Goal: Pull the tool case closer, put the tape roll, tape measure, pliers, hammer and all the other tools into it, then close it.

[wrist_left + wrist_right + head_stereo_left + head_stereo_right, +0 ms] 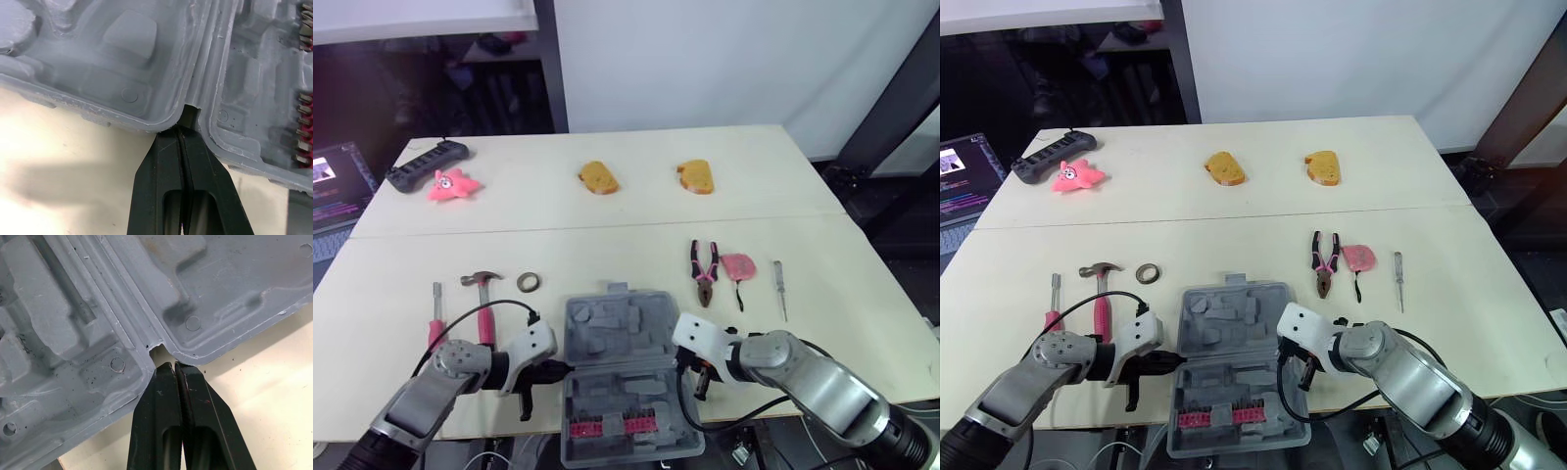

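The grey tool case (607,338) lies open at the table's near edge, with pink-held bits in its near half. My left gripper (564,369) is shut, its tips touching the hinge notch on the case's left side (188,111). My right gripper (693,368) is shut too, its tips at the hinge notch on the right side (155,348). Left of the case lie a pink-handled screwdriver (436,315), a hammer (484,294) and a tape roll (530,282). To the right lie pliers (704,269), a pink tape measure (738,266) and a slim screwdriver (780,289).
Two bread pieces (598,177) (696,176) sit on the far half of the table. A pink star toy (452,184) and a black power strip (427,165) are at the far left. A laptop (333,181) stands off the table's left side.
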{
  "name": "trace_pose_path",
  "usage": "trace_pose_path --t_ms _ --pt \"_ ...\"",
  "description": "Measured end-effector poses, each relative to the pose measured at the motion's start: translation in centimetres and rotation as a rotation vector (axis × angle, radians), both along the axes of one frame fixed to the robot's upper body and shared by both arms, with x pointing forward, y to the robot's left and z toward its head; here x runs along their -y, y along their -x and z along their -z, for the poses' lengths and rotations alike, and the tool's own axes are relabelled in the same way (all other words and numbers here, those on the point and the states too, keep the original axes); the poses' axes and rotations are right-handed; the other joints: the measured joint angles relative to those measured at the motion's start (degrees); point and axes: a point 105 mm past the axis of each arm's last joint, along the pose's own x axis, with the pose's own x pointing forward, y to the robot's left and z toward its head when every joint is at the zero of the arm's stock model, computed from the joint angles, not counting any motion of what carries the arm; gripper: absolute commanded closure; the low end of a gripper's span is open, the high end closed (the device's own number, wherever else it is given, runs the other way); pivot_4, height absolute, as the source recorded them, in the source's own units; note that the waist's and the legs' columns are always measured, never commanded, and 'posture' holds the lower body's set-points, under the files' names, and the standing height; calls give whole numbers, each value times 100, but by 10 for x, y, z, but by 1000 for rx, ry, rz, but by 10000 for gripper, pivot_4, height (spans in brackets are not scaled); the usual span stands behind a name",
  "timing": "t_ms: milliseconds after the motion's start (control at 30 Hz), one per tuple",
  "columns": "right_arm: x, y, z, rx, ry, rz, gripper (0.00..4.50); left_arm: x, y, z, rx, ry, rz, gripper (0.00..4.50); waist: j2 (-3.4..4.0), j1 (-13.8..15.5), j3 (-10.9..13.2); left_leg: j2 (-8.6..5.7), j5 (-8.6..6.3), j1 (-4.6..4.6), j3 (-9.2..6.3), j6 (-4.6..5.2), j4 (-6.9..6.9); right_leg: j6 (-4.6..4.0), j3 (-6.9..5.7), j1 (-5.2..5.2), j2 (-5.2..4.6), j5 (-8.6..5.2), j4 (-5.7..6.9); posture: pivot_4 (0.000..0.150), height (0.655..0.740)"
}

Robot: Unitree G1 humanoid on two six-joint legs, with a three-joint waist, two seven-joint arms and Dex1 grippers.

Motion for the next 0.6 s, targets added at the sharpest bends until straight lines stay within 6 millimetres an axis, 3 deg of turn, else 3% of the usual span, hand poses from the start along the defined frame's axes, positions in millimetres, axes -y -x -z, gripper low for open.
trace_pose_path --t_ms 400,600 --pt "1 3 1 -17 -4 2 44146 -2 4 3 17 4 3 44642 10 -10 -10 0 0 2 1 0 0 0 1 0 0 0 2 1500 7400" --pt "16 -1 -3 4 -1 59 44146 -3 1 4 21 12 3 44642 24 -8 -22 0 0 5 2 0 0 0 1 2 1 0 4 1500 7400"
